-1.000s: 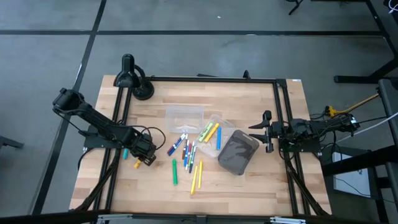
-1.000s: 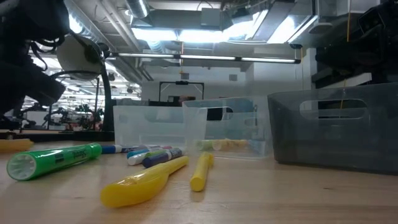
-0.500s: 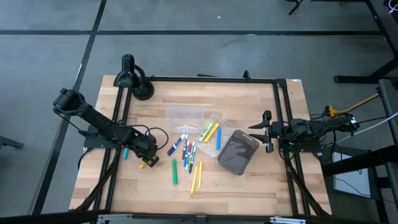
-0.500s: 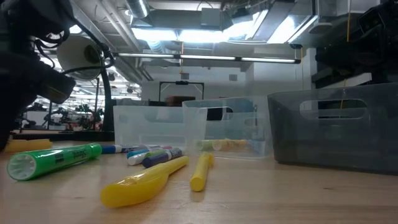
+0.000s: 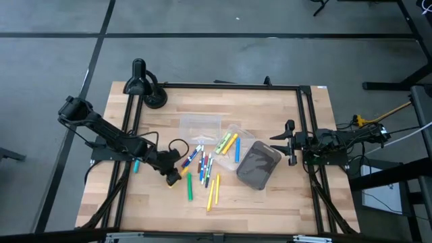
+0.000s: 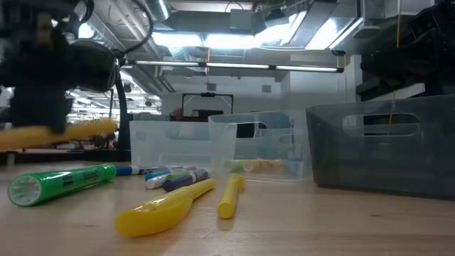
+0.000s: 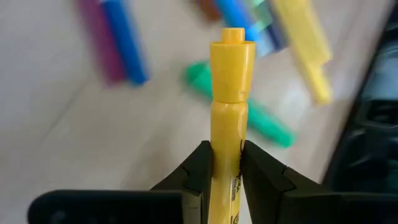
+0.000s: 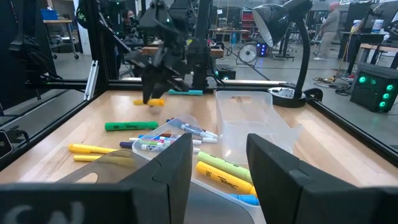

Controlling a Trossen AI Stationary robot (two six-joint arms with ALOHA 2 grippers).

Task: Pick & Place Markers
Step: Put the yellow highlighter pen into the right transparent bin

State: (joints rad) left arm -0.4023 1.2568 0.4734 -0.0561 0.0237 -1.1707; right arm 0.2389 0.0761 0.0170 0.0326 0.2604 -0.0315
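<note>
Here the left gripper (image 5: 174, 177) hangs above the wooden table (image 5: 270, 202), at about eight o'clock from the middle of the tabletop, its two dark fingers (image 7: 198, 167) drawn close around the barrel of a yellow marker (image 7: 229, 106). In the left wrist view the pads press the pen from both sides, with the capped end jutting out past the tips. The low view shows that same marker lifted clear of the wood and roughly level.

Just to the three o'clock side of it lies the loose cluster of markers (image 5: 203, 162), blue, red and white ones fanned together near the table's centre. A green marker (image 5: 190, 187) and two yellow markers (image 5: 212, 192) lie at about six o'clock from that cluster. More markers, yellow and green, rest in a clear tray (image 5: 233, 131), which touches the dark grey bin (image 5: 258, 165) on its three o'clock side.

The right gripper (image 5: 289, 142) waits at the table's three o'clock edge, jaws partly open and empty, well apart from the pens.
</note>
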